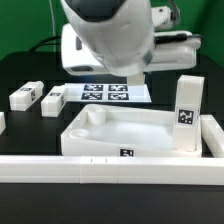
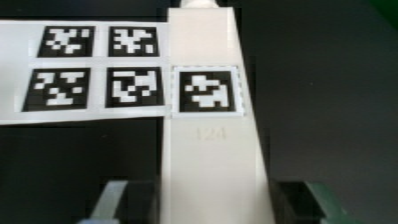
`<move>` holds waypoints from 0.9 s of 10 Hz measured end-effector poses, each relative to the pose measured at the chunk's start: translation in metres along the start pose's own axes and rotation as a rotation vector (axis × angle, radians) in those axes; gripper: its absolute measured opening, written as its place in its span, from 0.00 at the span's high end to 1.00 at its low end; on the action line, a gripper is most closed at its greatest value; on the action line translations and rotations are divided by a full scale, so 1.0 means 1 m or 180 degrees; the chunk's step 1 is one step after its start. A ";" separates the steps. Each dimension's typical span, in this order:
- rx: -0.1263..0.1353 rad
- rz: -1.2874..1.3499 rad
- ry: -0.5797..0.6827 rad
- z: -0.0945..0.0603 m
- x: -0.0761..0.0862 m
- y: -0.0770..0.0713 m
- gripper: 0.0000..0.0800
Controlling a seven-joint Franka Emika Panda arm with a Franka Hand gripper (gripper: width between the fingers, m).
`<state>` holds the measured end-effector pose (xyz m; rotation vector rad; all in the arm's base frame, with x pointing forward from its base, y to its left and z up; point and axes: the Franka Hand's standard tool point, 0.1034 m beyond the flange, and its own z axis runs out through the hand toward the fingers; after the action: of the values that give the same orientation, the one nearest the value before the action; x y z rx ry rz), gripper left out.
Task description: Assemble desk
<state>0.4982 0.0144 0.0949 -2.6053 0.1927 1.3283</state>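
Observation:
The desk top, a white tray with a raised rim, lies near the front. One white leg stands upright at its corner on the exterior view's right. Two more legs lie on the black table at the exterior view's left. In the wrist view a further tagged leg runs lengthwise between the two fingers. My gripper is shut on this leg and holds it over the marker board. In the exterior view the arm's white head hides the fingers and part of the held leg.
The marker board lies behind the desk top, under the arm. A long low white rail runs along the front edge. A white machine housing at the back is part of my arm.

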 end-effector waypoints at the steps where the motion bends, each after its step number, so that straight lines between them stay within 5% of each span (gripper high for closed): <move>1: -0.0003 -0.0012 0.0037 0.000 0.000 -0.001 0.64; 3: -0.0010 -0.0048 0.0512 -0.011 0.014 -0.002 0.64; 9: 0.0005 -0.0197 0.1606 -0.083 -0.017 -0.007 0.64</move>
<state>0.5544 0.0016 0.1572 -2.8676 0.1855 0.6275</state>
